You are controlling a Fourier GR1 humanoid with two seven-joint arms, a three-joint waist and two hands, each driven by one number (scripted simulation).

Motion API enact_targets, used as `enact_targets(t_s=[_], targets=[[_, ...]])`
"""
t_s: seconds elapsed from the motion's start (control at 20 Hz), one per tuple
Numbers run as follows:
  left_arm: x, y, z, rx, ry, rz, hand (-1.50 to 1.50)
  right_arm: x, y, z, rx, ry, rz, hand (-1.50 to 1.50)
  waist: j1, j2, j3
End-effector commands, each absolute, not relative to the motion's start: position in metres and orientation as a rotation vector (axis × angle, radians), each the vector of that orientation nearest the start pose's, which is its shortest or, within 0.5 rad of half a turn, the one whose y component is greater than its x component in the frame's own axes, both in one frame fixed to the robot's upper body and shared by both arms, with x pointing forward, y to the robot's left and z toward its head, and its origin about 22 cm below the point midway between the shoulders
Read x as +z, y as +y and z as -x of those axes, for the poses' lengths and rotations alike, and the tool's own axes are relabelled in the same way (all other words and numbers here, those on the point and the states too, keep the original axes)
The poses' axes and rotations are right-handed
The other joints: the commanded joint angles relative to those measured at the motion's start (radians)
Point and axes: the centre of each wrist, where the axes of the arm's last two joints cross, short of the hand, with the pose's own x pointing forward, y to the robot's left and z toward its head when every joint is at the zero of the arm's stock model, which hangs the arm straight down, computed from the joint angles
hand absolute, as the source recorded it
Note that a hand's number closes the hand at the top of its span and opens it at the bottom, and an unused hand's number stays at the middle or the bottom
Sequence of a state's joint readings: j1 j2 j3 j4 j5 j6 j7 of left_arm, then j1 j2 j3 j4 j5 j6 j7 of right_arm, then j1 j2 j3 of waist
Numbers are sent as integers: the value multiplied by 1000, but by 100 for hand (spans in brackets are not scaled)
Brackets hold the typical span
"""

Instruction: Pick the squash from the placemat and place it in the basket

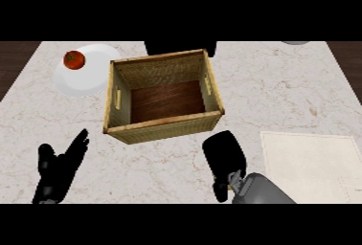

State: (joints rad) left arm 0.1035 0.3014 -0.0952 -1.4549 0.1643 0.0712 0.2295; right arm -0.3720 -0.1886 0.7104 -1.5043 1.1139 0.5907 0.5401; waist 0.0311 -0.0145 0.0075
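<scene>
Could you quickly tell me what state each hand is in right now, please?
Left hand: open, fingers straight, holding nothing.
Right hand: seen from the back, so its state cannot be told.

The left hand [60, 167] shows at the lower left of the head view, its fingers straight and spread, pointing up and to the right, with the thumb set apart at the left side. The right hand [225, 158] rises at lower centre from a grey forearm [262, 189], its back turned toward the view; its fingers cannot be made out.
</scene>
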Motion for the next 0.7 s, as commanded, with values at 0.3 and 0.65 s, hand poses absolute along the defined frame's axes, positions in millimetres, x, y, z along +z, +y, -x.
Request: enact_targets(t_s=[0.3, 0.65], targets=[[-43, 285, -208, -76, -1048, -120, 0, 128, -41, -208, 1045, -1573, 616, 150, 34, 11, 3], [-49, 282, -208, -80, -1018, -116, 0, 183, -27, -183, 613, -1784, 567, 150, 45, -1, -12]])
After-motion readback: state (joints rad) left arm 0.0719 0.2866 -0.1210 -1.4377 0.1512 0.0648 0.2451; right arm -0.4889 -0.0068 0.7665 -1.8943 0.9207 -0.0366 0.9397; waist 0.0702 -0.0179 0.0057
